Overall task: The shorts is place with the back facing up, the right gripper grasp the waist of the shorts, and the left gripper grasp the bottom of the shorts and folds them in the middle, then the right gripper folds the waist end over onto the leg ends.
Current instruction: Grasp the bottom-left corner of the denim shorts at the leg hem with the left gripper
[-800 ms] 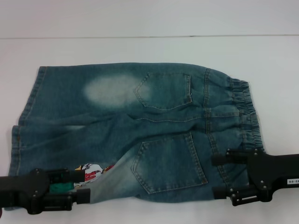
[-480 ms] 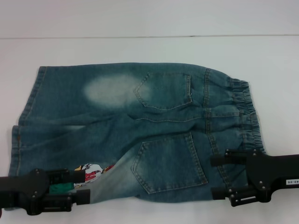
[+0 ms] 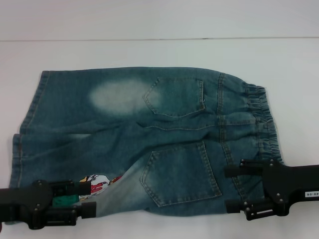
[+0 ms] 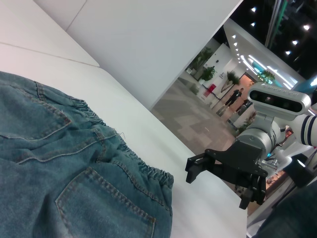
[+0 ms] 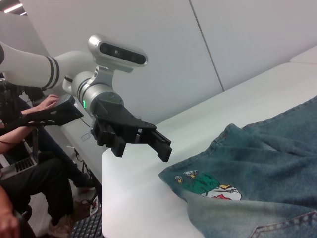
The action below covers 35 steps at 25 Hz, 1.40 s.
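The blue denim shorts [image 3: 149, 129] lie flat on the white table [image 3: 149, 52] with the back pockets up. The elastic waist [image 3: 261, 119] is at the right and the leg ends [image 3: 27, 129] at the left. A colourful patch [image 3: 97, 183] shows on the near leg. My left gripper [image 3: 91, 197] is open at the near edge of that leg, its fingers hovering by the patch. At the near end of the waist my right gripper [image 3: 228, 188] is open too. The left wrist view shows the shorts [image 4: 59, 163] and the right gripper [image 4: 216, 184]. The right wrist view shows the shorts [image 5: 267, 163] and the left gripper [image 5: 142, 148].
The table's far edge [image 3: 159, 39] runs behind the shorts, with bare white surface around them. Beyond the table's end, seated people [image 5: 29, 148] appear in the right wrist view.
The right gripper has not moved. The left gripper and the shorts have not moved.
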{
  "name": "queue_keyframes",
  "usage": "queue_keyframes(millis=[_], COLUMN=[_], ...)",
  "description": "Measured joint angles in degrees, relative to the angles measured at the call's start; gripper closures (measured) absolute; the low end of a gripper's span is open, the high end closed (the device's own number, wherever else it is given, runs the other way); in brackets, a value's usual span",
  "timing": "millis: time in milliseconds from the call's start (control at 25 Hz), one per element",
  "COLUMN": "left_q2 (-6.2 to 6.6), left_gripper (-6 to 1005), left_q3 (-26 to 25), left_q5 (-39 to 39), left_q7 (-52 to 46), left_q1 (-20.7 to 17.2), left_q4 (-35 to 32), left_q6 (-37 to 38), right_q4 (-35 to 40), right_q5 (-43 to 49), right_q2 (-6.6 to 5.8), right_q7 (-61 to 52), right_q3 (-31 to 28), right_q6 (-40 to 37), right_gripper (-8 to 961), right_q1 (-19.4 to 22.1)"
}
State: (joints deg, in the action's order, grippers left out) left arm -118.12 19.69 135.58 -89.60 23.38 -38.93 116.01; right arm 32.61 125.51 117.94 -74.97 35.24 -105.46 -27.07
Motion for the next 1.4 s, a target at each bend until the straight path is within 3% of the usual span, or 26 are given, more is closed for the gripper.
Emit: queue_keyframes(millis=[240,520,1000,1400], left_q2=[0.43,1.72,5.32,5.71], left_gripper=[203,204,206,208], left_q3=[0.0,0.0,-2.6,-5.2], left_q5=[0.0,0.3,4.1,13.7], left_q7=[-3.7,-18.8,-43.5,-49.5], left_q1=[0.8,1.7,0.4,0.4], left_q4=[-0.3,-7.0,-14.2,-15.2], left_q6=[0.3,1.2,-0.2,-2.9], right_q4=[0.1,0.4,0.1,0.7], right_q5=[-0.1,-0.3,-0.5,-0.4], right_q2=[0.00,0.00,-0.65,-1.29], right_q7=[0.0,-0.1,0.4,0.3], right_q3=[-0.1,-0.7,-1.7,-2.5], right_q6=[0.0,-0.4,1.4,2.1], right_gripper=[31,33,36,39], right_q1=[-0.2,-0.4,-0.5,-2.5])
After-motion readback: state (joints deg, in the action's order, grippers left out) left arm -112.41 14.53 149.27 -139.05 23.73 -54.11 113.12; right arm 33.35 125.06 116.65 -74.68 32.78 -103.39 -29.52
